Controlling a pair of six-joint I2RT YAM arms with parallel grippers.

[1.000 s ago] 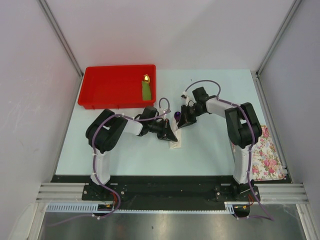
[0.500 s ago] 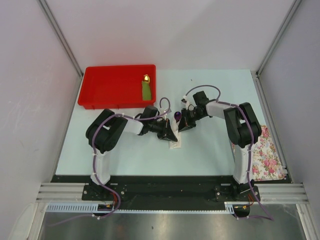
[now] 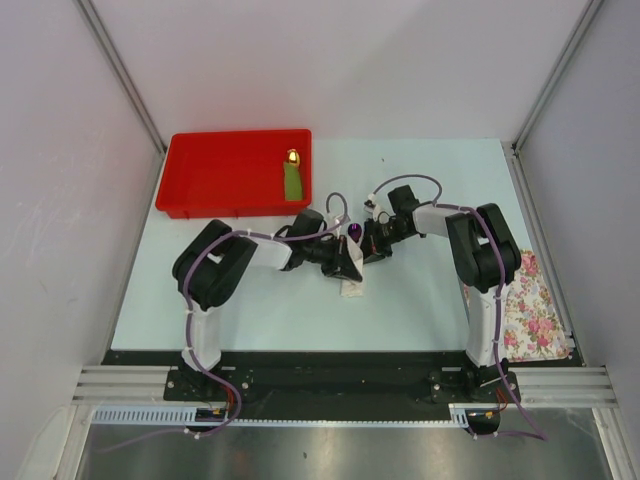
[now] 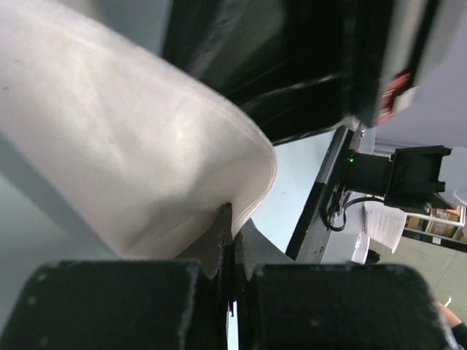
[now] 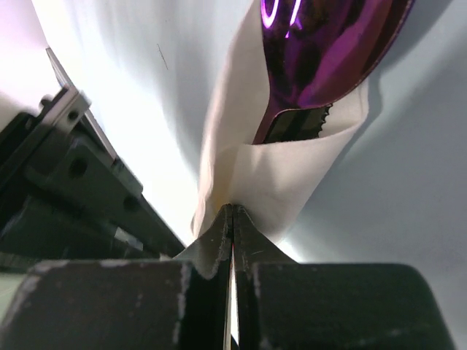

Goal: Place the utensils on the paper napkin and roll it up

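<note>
Paper napkin (image 5: 284, 182) around spoon (image 5: 321, 51) | pinched: left end effector (image 4: 228, 233), right end effector (image 5: 232, 226)

The middle of the desk (image 3: 430, 290) is jammed. The left claw (image 3: 349, 264) and right claw (image 3: 371, 243) meet nose to nose, both pinched tight onto the paper napkin (image 3: 352, 289), and there is no gap between them to slip through. The red tray (image 3: 232, 213) blocks the far left corner, its wall near the left claw. The flowered cloth (image 3: 531, 310) covers the near right edge. Bare desk lies open at far right, near left, and just in front of the napkin.
</note>
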